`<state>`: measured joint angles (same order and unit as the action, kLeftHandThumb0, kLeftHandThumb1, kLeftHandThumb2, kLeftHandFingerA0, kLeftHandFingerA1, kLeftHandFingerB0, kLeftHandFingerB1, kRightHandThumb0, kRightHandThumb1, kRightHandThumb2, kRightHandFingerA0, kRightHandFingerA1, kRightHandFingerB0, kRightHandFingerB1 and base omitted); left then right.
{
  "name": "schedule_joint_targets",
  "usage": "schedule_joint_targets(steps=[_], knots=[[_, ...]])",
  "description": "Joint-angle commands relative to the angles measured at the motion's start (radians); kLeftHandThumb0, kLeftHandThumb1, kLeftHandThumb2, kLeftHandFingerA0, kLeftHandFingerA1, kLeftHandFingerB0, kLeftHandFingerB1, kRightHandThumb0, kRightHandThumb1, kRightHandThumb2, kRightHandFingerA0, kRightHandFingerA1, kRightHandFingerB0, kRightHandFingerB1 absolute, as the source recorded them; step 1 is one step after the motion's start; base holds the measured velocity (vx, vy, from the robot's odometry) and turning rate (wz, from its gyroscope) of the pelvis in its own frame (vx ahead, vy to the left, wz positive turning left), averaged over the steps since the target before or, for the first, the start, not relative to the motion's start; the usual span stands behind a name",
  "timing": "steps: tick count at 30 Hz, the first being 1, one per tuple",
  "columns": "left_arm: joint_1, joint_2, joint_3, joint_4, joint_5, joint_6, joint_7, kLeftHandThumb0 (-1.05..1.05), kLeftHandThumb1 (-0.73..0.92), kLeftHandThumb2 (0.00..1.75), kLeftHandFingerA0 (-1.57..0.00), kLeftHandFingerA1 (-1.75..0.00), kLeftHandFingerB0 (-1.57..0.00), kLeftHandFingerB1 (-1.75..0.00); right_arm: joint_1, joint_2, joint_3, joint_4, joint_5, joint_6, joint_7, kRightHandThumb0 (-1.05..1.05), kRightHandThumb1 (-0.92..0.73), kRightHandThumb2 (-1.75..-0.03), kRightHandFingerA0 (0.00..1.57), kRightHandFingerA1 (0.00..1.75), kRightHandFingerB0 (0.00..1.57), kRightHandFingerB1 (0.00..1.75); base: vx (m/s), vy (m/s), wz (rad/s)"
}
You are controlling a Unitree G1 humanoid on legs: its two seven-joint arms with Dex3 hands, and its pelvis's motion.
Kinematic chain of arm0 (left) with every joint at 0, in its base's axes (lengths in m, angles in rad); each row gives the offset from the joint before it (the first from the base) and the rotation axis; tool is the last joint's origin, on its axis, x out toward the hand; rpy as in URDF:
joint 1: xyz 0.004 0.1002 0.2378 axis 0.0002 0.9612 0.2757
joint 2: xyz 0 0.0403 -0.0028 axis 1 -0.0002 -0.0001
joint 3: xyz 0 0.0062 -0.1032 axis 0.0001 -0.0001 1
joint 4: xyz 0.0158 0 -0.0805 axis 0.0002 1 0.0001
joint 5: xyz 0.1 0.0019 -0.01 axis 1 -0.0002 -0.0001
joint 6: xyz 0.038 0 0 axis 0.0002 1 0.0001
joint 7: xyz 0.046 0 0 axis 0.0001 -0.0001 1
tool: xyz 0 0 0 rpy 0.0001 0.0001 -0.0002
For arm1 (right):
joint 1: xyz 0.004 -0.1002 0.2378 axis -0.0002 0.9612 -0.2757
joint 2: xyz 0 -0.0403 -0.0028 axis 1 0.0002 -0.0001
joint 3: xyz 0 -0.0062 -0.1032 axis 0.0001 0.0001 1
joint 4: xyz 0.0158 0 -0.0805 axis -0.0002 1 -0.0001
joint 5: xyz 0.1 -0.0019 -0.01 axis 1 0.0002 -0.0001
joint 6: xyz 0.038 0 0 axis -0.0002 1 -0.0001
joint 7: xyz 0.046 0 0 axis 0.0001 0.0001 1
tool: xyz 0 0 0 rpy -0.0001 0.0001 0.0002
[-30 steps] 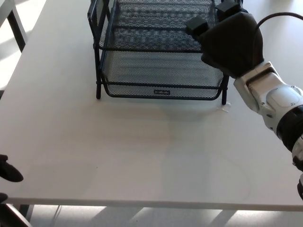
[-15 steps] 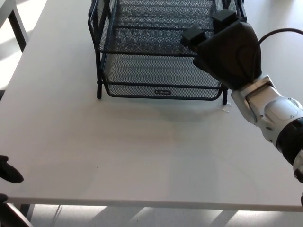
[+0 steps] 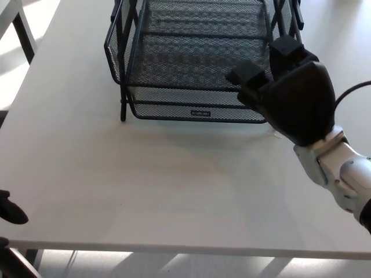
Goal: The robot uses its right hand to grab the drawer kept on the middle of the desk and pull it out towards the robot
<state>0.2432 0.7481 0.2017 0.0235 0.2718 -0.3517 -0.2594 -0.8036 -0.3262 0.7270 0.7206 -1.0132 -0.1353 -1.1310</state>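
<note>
A: What has changed? 
B: In the head view the right hand [image 3: 290, 95] has dropped from beside the upper tiers to the front right corner of the mesh drawer [image 3: 194, 87], and the drawer has slid out toward the robot.

A: Where is the drawer itself? 
B: At the far middle of the white bench [image 3: 174, 179], the tray above the lowest one of a black wire rack, its front lip facing the robot.

A: Which step is this? 
B: The pull, I'd say. Two finger stubs stand apart above the lip and the drawer's front edge is held. Next they must keep drawing it toward the robot.

A: Anything unclear? 
B: The palm covers the drawer's right corner, so contact is hidden. The rack's top is cropped. The left hand [image 3: 10, 209] is only a dark sliver at the bench's near-left edge; I cannot tell its state.
</note>
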Motion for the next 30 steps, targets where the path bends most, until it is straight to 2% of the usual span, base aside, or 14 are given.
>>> schedule_joint_targets(steps=[1, 8, 16, 18, 23, 25, 26, 30], knots=[[-0.001, 0.012, 0.008, 0.021, 0.002, -0.021, -0.005, -0.33, 0.54, 0.56, -0.82, -0.92, -0.8, -0.62, 0.066, -0.041, -0.019, -0.079, -0.034, 0.003, 0.021, -0.46, -0.51, -0.56, 0.94, 1.53, 0.96, 0.67, 0.0, 0.0, 0.0], [0.002, 0.016, 0.011, 0.011, 0.01, -0.009, -0.01, -0.31, 0.55, 0.56, -0.8, -0.87, -0.79, -0.57, 0.181, -0.093, -0.079, -0.263, -0.034, 0.012, 0.097, -0.44, -0.53, -0.56, 0.91, 1.54, 0.94, 0.64, 0.0, 0.0, 0.0], [0.001, 0.012, 0.011, 0.015, 0.004, -0.007, -0.011, -0.31, 0.55, 0.56, -0.81, -0.88, -0.79, -0.58, 0.273, -0.098, -0.116, -0.366, -0.073, 0.027, 0.111, -0.45, -0.55, -0.57, 0.93, 1.52, 0.93, 0.66, 0.0, 0.0, 0.0], [0.007, 0.014, 0.012, 0.022, 0.002, -0.023, -0.01, -0.3, 0.54, 0.55, -0.81, -0.89, -0.8, -0.59, 0.315, -0.105, -0.124, -0.415, -0.076, 0.03, 0.142, -0.44, -0.53, -0.61, 0.87, 1.58, 0.9, 0.66, 0.0, 0.0, 0.0], [0.008, 0.014, 0.011, 0.019, 0.013, -0.015, -0.006, -0.29, 0.54, 0.56, -0.8, -0.87, -0.8, -0.59, 0.441, -0.135, -0.153, -0.574, -0.073, 0.017, 0.204, -0.43, -0.55, -0.57, 0.9, 1.51, 0.91, 0.62, 0.0, 0.0, 0.0], [0.007, 0.022, 0.014, 0.021, 0.014, -0.019, -0.009, -0.3, 0.54, 0.56, -0.8, -0.88, -0.79, -0.6, 0.462, -0.129, -0.156, -0.589, -0.09, 0.021, 0.195, -0.44, -0.52, -0.61, 0.89, 1.53, 0.92, 0.62, 0.0, 0.0, 0.0], [0.006, 0.022, 0.013, 0.021, 0.013, -0.015, -0.012, -0.3, 0.55, 0.56, -0.79, -0.88, -0.79, -0.6, 0.48, -0.133, -0.158, -0.606, -0.099, 0.029, 0.201, -0.43, -0.53, -0.56, 0.9, 1.52, 0.92, 0.61, 0.0, 0.0, 0.0], [0.016, 0.018, 0.012, 0.018, 0.015, -0.015, -0.01, -0.32, 0.55, 0.56, -0.78, -0.86, -0.79, -0.59, 0.502, -0.132, -0.168, -0.605, -0.113, 0.022, 0.209, -0.43, -0.56, -0.57, 0.89, 1.55, 0.9, 0.65, 0.0, 0.0, 0.0]])
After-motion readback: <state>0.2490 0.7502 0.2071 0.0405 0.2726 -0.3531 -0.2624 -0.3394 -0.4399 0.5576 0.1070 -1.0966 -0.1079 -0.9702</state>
